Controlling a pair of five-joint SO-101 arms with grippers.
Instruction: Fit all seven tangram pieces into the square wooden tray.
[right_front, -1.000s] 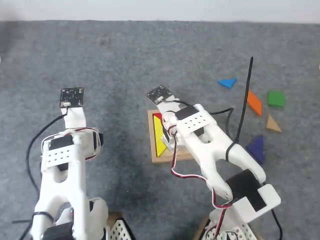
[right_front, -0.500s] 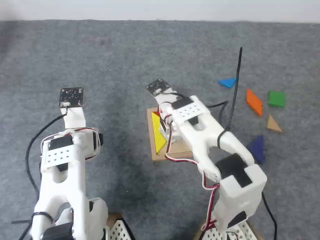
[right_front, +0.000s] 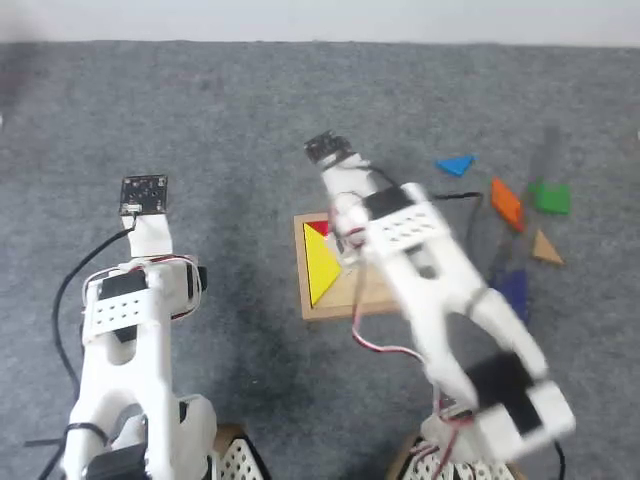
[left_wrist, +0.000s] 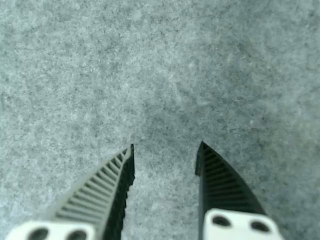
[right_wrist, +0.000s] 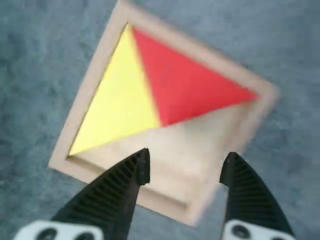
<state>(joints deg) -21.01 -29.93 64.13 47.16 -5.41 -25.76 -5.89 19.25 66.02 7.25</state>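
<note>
Bare carpet (left_wrist: 150, 60) before left hand (left_wrist: 166, 145); tray (right_wrist: 200, 145) half free beside yellow triangle (right_wrist: 117, 107), red triangle (right_wrist: 185, 87).

Bright, even overhead light casts only soft shadows.

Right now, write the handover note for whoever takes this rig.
Left gripper: open, empty, over bare carpet.
Right gripper: open, empty, above the wooden tray.
Done: yellow triangle and red triangle lie in the tray.
Left: blue triangle, orange piece, green square, tan triangle and purple triangle lie on the carpet on the right arm's side; all five go in.
</note>
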